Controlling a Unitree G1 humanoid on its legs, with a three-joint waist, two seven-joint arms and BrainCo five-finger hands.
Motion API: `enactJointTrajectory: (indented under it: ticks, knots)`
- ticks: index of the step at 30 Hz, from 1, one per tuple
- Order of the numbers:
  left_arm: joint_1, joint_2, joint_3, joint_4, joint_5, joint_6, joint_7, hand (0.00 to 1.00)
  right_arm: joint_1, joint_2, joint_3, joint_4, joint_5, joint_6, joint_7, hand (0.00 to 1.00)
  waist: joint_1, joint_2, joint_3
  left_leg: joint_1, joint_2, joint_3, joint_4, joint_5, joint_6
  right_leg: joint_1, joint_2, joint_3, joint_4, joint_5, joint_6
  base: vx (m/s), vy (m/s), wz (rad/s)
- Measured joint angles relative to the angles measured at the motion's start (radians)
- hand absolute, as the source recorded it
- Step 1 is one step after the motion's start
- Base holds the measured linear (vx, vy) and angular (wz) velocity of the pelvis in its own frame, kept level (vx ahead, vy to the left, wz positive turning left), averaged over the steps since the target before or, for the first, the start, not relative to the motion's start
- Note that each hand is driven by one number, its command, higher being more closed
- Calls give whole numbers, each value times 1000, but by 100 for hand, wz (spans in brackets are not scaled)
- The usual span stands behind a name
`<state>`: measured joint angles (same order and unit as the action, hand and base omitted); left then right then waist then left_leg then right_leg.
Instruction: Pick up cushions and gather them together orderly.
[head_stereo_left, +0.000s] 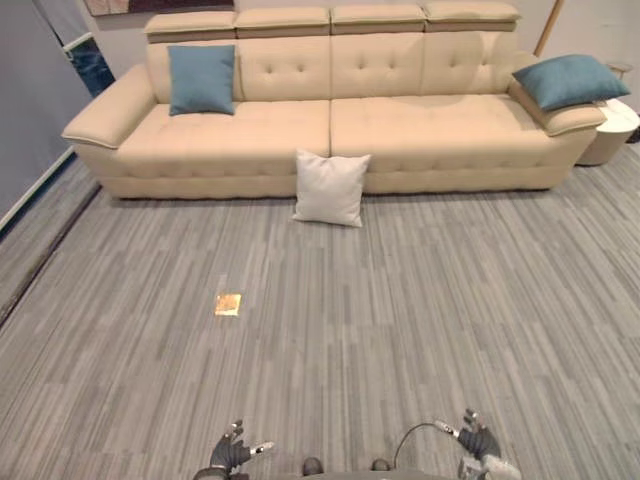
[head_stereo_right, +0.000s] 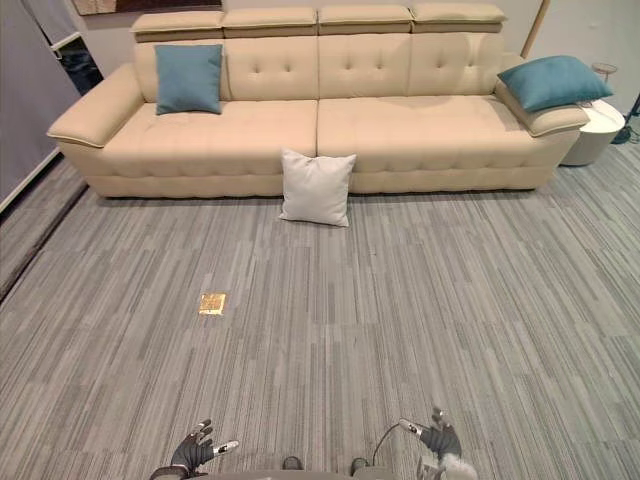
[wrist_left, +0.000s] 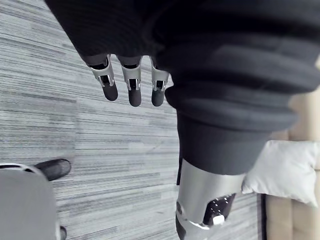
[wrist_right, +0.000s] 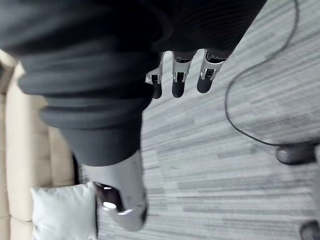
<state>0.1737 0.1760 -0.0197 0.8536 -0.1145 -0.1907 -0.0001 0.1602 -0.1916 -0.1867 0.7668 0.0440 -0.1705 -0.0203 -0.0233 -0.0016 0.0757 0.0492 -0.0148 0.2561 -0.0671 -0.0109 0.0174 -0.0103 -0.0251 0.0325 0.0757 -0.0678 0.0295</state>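
Nothing looks gathered yet: a white cushion (head_stereo_left: 331, 188) leans on the grey floor (head_stereo_left: 400, 320) against the beige sofa (head_stereo_left: 430, 130), one teal cushion (head_stereo_left: 202, 79) stands at its left end, and a second teal cushion (head_stereo_left: 570, 80) rests on its right armrest. The left hand (head_stereo_left: 232, 455) and right hand (head_stereo_left: 478, 440) hang low, well apart from them, empty, fingers loosely straight and apart.

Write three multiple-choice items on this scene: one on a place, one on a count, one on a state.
1. Where is the white cushion? A on the floor, against the sofa front; B on the sofa seat; C on an armrest.
2. How many blue cushions are on the sofa? A one; B two; C three.
3. How are the left robot hand and right robot hand? A both open, empty; B left shut on a cushion; C both shut on cushions.
Key: 1 A, it stands at the sofa's base. 2 B, one at the left end, one on the right armrest. 3 A, fingers straight, nothing held.
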Motion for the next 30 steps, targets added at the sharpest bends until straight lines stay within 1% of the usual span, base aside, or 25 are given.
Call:
enactJointTrajectory:
  ticks: [2,3,5,6,7,10,13,14,15,16,17,18,20,21,22,23,24,25,26,27,28,29,30]
  knots:
    - [-1,10,31,-25,0,-9,0,0,-7,-8,0,-26,-39,-4,2,0,-3,-9,9,2,-1,1,-4,0,0,6,0,-1,-12,0,0,127,-3,-1]
    - [0,20,31,-40,0,-12,-1,0,-7,-17,0,-44,-56,-7,4,0,-5,-8,12,3,-1,2,-4,0,-1,7,0,-2,-12,0,0,142,-2,-2]
    - [1,26,32,-51,0,-12,-1,0,-8,-28,0,-51,-67,-11,5,0,-7,-2,16,9,-1,2,-4,-4,-6,13,-2,-3,-11,0,0,138,3,0]
    - [2,27,33,-68,0,-13,-1,0,-6,-41,0,-66,-89,-11,6,0,-7,10,24,27,0,2,-2,-10,-16,30,-3,-3,-10,0,1,124,6,-2]
    - [2,27,35,-79,1,-14,-1,0,-5,-46,2,-83,-94,-11,7,0,-9,17,28,31,0,2,4,-18,-27,36,-4,-4,-10,-1,1,132,5,-1]
    - [2,26,46,-99,0,-14,-1,0,-9,-53,12,-89,-94,-16,11,0,-10,20,30,29,0,2,25,-33,-47,41,-9,-4,-5,-10,15,78,-9,-1]
    - [2,23,66,-113,-1,-13,1,0,-20,-54,30,-88,-94,-16,19,0,-12,25,40,0,10,2,89,-75,-44,38,-8,-4,3,-17,23,68,-22,0]
    - [2,21,67,-119,-4,-13,1,0,-26,-54,30,-88,-94,-16,19,0,-12,26,45,-10,12,3,111,-91,-38,33,-9,-4,13,-26,31,34,-2,-6]
    - [3,18,71,-127,-12,-13,3,0,-34,-53,33,-86,-93,-16,19,0,-12,28,47,-26,15,6,132,-109,-32,16,-9,-3,28,-37,26,28,-2,-6]
    - [3,17,72,-134,-14,-13,4,0,-38,-53,37,-84,-93,-16,19,0,-11,28,48,-38,15,7,146,-117,-29,9,-10,-3,32,-41,28,22,8,-10]
    - [2,7,73,-159,-32,-13,6,0,-54,-52,47,-83,-89,-15,19,0,-8,31,57,-71,20,9,185,-146,-23,-15,-10,-1,49,-50,38,9,11,-5]
    - [2,5,74,-162,-32,-13,6,0,-57,-52,48,-82,-84,-15,19,0,-7,31,60,-77,21,9,194,-153,-19,-19,-11,-1,54,-54,37,2,26,-11]
    - [2,-7,82,-184,-33,-13,7,0,-75,-50,50,-71,-79,-15,18,0,3,33,68,-108,28,20,249,-206,6,-65,-10,2,126,-95,45,-9,35,-16]
    - [1,-11,82,-191,-33,-12,7,0,-84,-49,50,-56,-65,-13,17,0,11,32,75,-121,29,25,282,-239,15,-111,-14,4,226,-133,64,-1,59,-17]
    - [3,-14,82,-196,-33,-11,7,0,-88,-47,50,-45,-46,-11,16,0,10,37,85,-110,28,27,294,-265,22,-173,-16,1,372,-150,84,19,66,-13]
    - [4,-13,82,-197,-34,-11,8,0,-87,-43,50,-45,-40,-8,15,0,10,38,91,-100,25,23,292,-276,23,-212,-20,-8,471,-149,85,69,83,-3]
    - [1,-2,83,-199,-42,-11,13,0,-86,-33,62,-44,-32,-5,14,0,9,27,104,-76,10,13,290,-292,31,-299,-41,-34,645,-159,86,132,74,8]
    - [3,6,83,-198,-46,-9,24,0,-77,-23,76,-44,-25,-1,14,0,7,19,116,-44,3,9,291,-310,30,-345,-57,-58,710,-181,74,160,65,12]
    - [4,7,82,-197,-48,-9,27,0,-72,-21,82,-44,-18,1,14,0,6,29,124,-31,3,3,291,-318,30,-364,-61,-72,708,-189,66,229,44,27]
    - [-4,7,82,-198,-51,-9,28,0,-69,-21,89,-44,-13,3,14,0,-5,27,134,-3,8,-13,290,-317,37,-391,-64,-104,672,-202,69,294,16,51]
    - [-20,7,82,-197,-52,-9,28,0,-72,-22,89,-44,-6,2,14,0,-21,45,154,23,15,-41,282,-321,38,-422,-61,-121,605,-201,68,332,-5,66]
    - [-32,7,81,-197,-52,-10,28,0,-75,-24,89,-45,-5,2,12,0,-28,42,158,39,20,-55,269,-321,37,-437,-58,-126,561,-195,63,491,-82,81]
    - [-59,4,77,-195,-52,-10,29,0,-77,-30,89,-45,-5,2,5,0,-44,53,174,69,38,-83,242,-322,30,-465,-47,-145,442,-144,52,458,-101,85]
